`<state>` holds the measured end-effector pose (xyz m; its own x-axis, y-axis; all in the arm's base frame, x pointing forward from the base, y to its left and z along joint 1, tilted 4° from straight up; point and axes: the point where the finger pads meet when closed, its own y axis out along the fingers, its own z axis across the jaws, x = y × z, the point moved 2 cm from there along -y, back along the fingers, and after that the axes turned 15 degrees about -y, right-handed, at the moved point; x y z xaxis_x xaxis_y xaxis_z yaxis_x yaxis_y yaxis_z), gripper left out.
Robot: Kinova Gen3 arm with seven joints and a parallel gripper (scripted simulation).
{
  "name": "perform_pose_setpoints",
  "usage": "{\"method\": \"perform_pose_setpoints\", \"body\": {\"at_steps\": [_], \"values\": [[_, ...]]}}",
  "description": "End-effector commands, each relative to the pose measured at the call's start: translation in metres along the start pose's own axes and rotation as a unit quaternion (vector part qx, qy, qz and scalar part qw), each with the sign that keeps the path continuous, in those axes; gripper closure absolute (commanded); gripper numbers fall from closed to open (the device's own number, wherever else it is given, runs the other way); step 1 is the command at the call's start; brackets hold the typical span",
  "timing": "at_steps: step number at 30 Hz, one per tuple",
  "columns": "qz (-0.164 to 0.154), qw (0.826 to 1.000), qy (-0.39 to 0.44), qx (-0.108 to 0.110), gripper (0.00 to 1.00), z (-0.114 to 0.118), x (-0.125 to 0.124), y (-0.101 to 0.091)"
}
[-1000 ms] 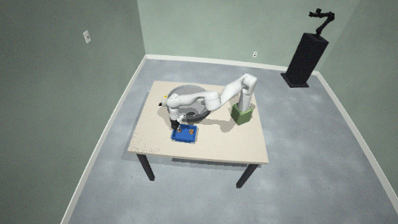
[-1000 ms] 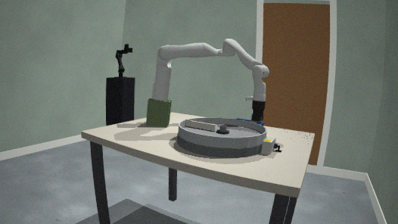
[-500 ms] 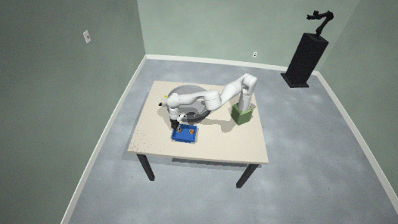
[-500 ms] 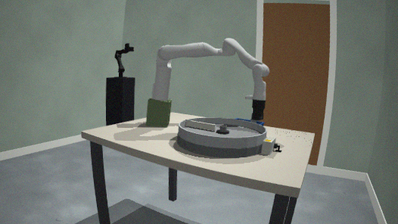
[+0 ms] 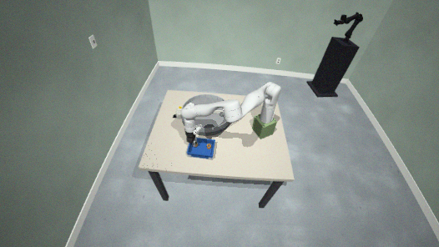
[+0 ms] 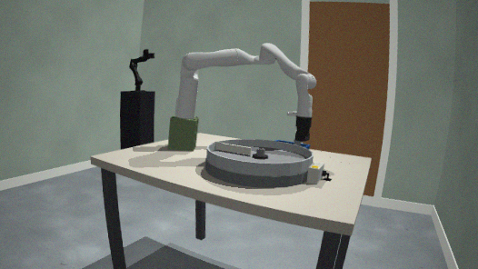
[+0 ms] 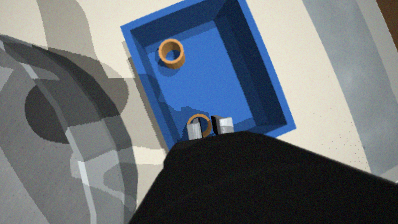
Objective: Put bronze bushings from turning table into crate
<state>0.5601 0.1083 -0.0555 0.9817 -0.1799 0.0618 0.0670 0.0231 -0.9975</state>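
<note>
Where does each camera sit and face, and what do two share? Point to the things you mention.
Top: high above the crate [image 5: 201, 153] [image 6: 291, 144] [image 7: 210, 80] side, angled down at the table [image 5: 234, 160] [image 6: 150, 165] [image 7: 320, 85]; whole arm [image 5: 209, 109] [image 6: 214, 58] shows.
Exterior: opposite side, a bit above table height, facing across the turning table [image 5: 202, 98] [image 6: 259, 171] [image 7: 25, 185]; whole arm, crate mostly hidden behind.
Wrist: on the arm's end, looking down past the pincer [image 5: 193, 143] [image 6: 301, 141] [image 7: 209, 130] into the crate; only the pincer shows.
Shared: top and wrist both show two bronze bushings [image 5: 209, 146] [image 7: 174, 63] in the crate.

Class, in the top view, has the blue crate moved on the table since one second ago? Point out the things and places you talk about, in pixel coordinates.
No: the crate [image 5: 201, 155] [image 7: 210, 65] sits in the same place relative to the green base block [image 5: 264, 127] [image 6: 183, 134].
</note>
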Motion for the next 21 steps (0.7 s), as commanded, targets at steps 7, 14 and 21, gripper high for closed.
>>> {"method": "perform_pose_setpoints", "body": {"at_steps": [7, 14, 21], "values": [[-0.001, 1.0, 0.0, 0.001, 0.58, 0.0012, 0.0009, -0.0019], [-0.001, 1.0, 0.0, 0.001, 0.58, 0.0014, 0.001, -0.0077], [-0.001, 1.0, 0.0, 0.001, 0.58, 0.0014, 0.001, -0.0077]]}}
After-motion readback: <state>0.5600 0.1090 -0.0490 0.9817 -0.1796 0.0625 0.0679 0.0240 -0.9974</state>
